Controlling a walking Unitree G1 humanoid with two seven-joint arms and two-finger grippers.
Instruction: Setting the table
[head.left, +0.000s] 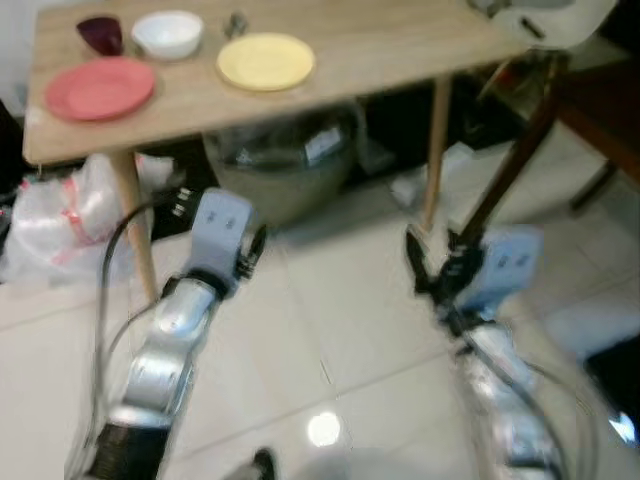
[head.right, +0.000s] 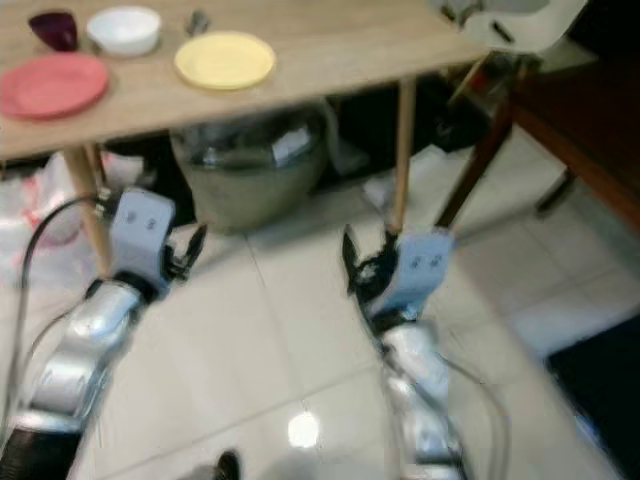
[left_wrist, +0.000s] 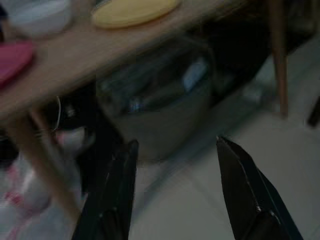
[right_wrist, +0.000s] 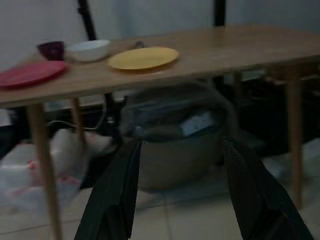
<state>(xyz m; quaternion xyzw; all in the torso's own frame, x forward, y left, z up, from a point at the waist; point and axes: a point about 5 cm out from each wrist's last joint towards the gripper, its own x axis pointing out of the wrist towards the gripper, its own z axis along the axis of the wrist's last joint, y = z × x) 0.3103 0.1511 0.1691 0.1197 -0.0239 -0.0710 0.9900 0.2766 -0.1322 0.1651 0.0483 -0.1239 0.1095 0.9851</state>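
I stand in a home's dining corner: a light wooden table (head.left: 380, 45) on slim legs carries a red plate (head.left: 100, 88), yellow plate (head.left: 266, 61) and white bowl (head.left: 168, 33), over pale floor tiles (head.left: 330, 330), a bin (head.left: 290, 165) beneath.

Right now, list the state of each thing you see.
Red plate: on table, empty.
Yellow plate: on table, empty.
White bowl: upright, beside the dark cup.
Left hand: open, empty.
Right hand: open, empty.

Red plate (head.left: 99, 88), white bowl (head.left: 167, 33), yellow plate (head.left: 265, 61) on wooden table (head.left: 390, 45)
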